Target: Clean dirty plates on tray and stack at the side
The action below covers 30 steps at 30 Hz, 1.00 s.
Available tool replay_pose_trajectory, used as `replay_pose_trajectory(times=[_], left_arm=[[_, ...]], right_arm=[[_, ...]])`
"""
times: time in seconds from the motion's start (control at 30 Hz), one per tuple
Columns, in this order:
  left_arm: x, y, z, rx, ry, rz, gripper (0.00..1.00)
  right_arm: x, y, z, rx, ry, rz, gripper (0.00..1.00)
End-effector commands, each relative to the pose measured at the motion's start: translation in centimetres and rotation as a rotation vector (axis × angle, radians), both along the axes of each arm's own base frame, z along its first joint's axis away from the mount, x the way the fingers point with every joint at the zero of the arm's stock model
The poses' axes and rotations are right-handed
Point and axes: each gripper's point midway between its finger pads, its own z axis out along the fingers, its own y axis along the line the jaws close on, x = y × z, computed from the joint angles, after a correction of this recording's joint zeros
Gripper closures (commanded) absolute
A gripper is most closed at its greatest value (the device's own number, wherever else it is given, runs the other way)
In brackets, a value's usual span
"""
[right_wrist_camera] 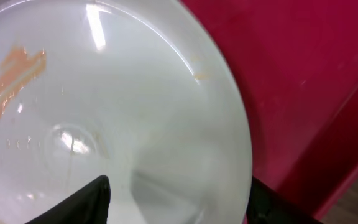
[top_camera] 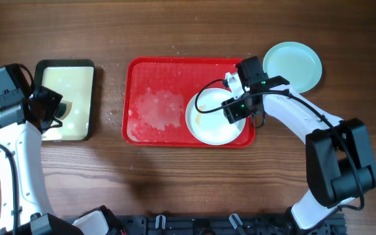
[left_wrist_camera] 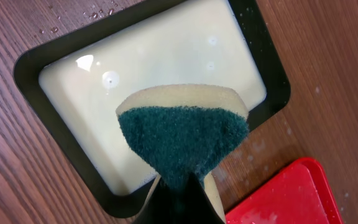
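The red tray point(top_camera: 175, 68) lies mid-table, with wet foam on its left half. A white plate point(top_camera: 211, 124) with an orange smear sits on its right end. It fills the right wrist view point(right_wrist_camera: 135, 93), with the tray point(right_wrist_camera: 303, 74) behind it. My right gripper point(top_camera: 240, 109) is open low over the plate's right side point(right_wrist_camera: 179, 199), one finger above the plate and the other beyond its rim. A light blue plate point(top_camera: 294, 65) lies on the table right of the tray. My left gripper point(top_camera: 52, 108) is shut on a green-and-yellow sponge point(left_wrist_camera: 182, 134) above the pan. A third plate is not visible.
A dark-rimmed pan point(top_camera: 64, 63) of cream-coloured liquid sits left of the tray; it shows under the sponge in the left wrist view point(left_wrist_camera: 30, 68). Water drops dot the wood between pan and tray. The tray's corner point(left_wrist_camera: 291, 199) shows at the lower right there.
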Motion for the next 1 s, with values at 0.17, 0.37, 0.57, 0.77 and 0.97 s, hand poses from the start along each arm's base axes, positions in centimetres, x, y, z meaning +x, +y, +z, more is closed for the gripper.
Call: replay_pose_trajectory(times=[0.17,0.37,0.57,0.77,0.97], left_arm=[[0.2,0.0,-0.1,-0.013,-0.007,0.007,0.96],[0.4,-0.2,0.0,-0.021,-0.017,-0.001,0.96],[3.3,-4.7,1.0,-0.064,-0.105,-0.228,0.96],[4.0,-7.2,1.1,-0.047,-0.107,-0.331,0.96],[4.5,-11.5,1.0,-0.061,-0.102,-0.449,0.96]], right_arm=[[-2.5,-0.7,-0.2,0.004,0.138,-0.223,0.61],[-0.7,0.0,0.1,0.07,0.101,-0.372,0.94],[0.2,2.2,0.6,0.161,0.074,-0.326,0.96],[0.3,1.4,-2.6,0.082,0.093,-0.337,0.73],[2.2,2.2,-1.8,0.104,0.052,-0.313,0.96]])
